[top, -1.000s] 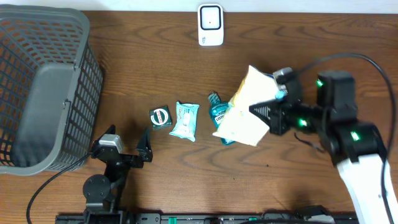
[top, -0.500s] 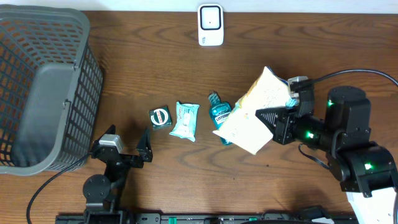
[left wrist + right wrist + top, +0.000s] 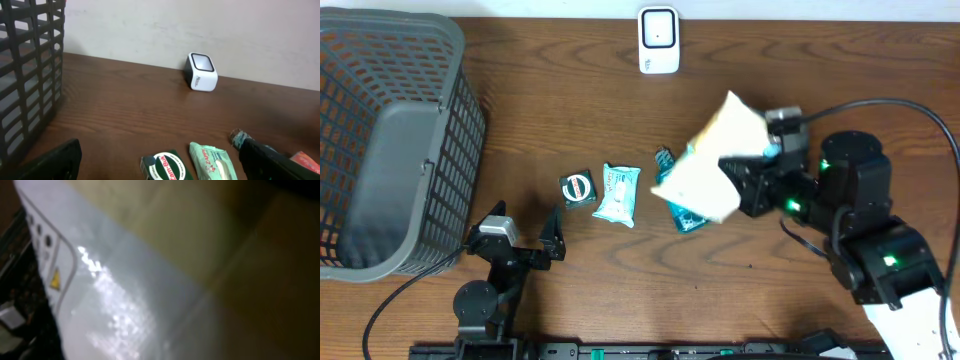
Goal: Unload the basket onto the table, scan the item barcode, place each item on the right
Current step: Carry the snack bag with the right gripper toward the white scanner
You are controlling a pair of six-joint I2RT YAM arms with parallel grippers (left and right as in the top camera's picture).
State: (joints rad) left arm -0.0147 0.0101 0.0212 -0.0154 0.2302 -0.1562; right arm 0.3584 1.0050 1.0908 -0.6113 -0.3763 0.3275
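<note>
With the right claw (image 3: 748, 182) clamped on the pale packet (image 3: 712, 165) at centre right above the counter (image 3: 560, 110), and the left claw (image 3: 525, 238) spread apart at lower left, present its barcode face squarely to the scanner (image 3: 658, 40) at top centre.

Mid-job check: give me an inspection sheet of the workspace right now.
Surface: brown wooden table, no spills seen.
Job's things: white scanner at far edge; pale bag held tilted, right of centre.
Clutter: teal mouthwash bottle partly under the bag; wipes packet; Zam-Buk pack; grey basket at left.
Hands: left hand open, empty; right hand shut on pale bag.
Cables: black cable arcs over right arm; second cable trails from left arm.
Surroundings: pale wall behind table.
</note>
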